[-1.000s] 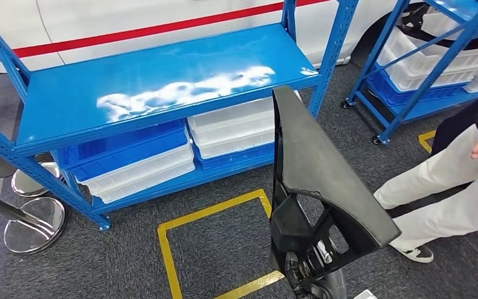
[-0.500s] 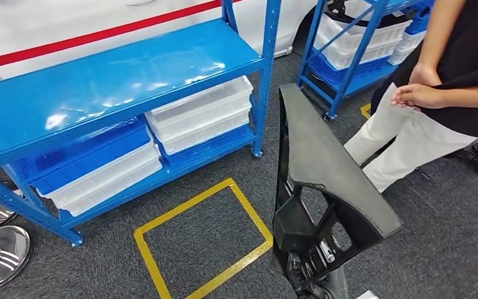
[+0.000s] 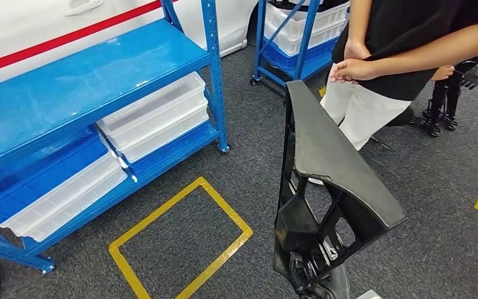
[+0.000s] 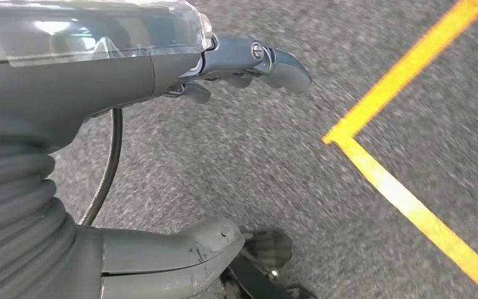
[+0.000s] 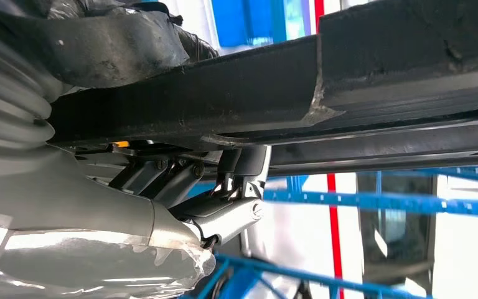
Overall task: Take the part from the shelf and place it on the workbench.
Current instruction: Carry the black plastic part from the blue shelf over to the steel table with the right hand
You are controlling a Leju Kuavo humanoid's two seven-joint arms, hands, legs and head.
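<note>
One part (image 3: 323, 180) is in transit: a long black moulded panel with a smooth tapered face and an open ribbed frame behind it, carried upright above the grey carpet, off the blue shelf (image 3: 87, 81) and not yet at any workbench. I read the right hand (image 5: 162, 180) as clamped on it, thumb pressed along one face and fingers (image 5: 230, 212) hooked under the ribbed edge at its lower end. The left hand (image 4: 224, 62) hangs over the carpet near a yellow floor line (image 4: 404, 193), fingers loosely apart and holding nothing. I judge the part to be stiff and fairly light for its length, a hollow plastic moulding, but top-heavy in this grip, since most of it stands above the hold; expect it to lever against the hand on any quick turn. The smooth face looks slippery, and one edge shows a chipped, ragged break, so I would keep the hold on the ribbed frame, where the fingers can lock behind a web. Compared with the earlier head views, the whole scene has slid left: the camera has turned right, the shelf now sits at the left edge, and a standing person (image 3: 404, 56) has come close beside the part's upper tip. The part keeps the same place in the view.
</note>
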